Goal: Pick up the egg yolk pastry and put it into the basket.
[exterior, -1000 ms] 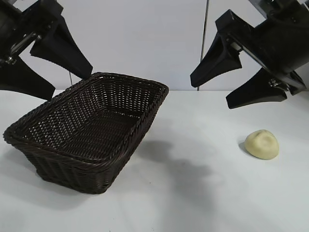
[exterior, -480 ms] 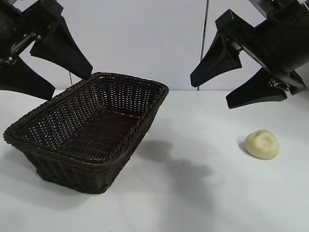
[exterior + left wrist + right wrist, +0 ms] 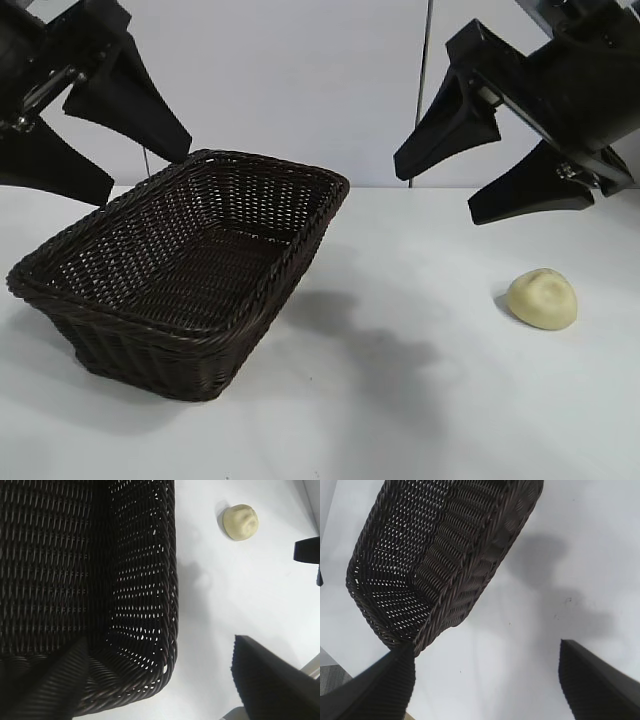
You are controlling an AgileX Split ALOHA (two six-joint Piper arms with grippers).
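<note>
We are seeing the large rectangular dark brown woven wicker basket [image 3: 185, 285] sitting nearest the camera, filling the lower left and centre of the exterior frame on the white table [image 3: 400, 420]; nothing is lying inside it. A little farther back, at the right middle of the frame, the small pale yellow dome-shaped egg yolk pastry [image 3: 542, 298] is lying on the table, well apart from the basket and dented on top. Farther back and above, in the upper right, the right gripper [image 3: 435, 190] is hanging with its black fingers [image 3: 445, 125] spread wide, holding nothing; the pastry is lying below them, touching neither. In the upper left, the left gripper [image 3: 145, 180] is hanging over the basket's far rim, fingers likewise apart and empty.
</note>
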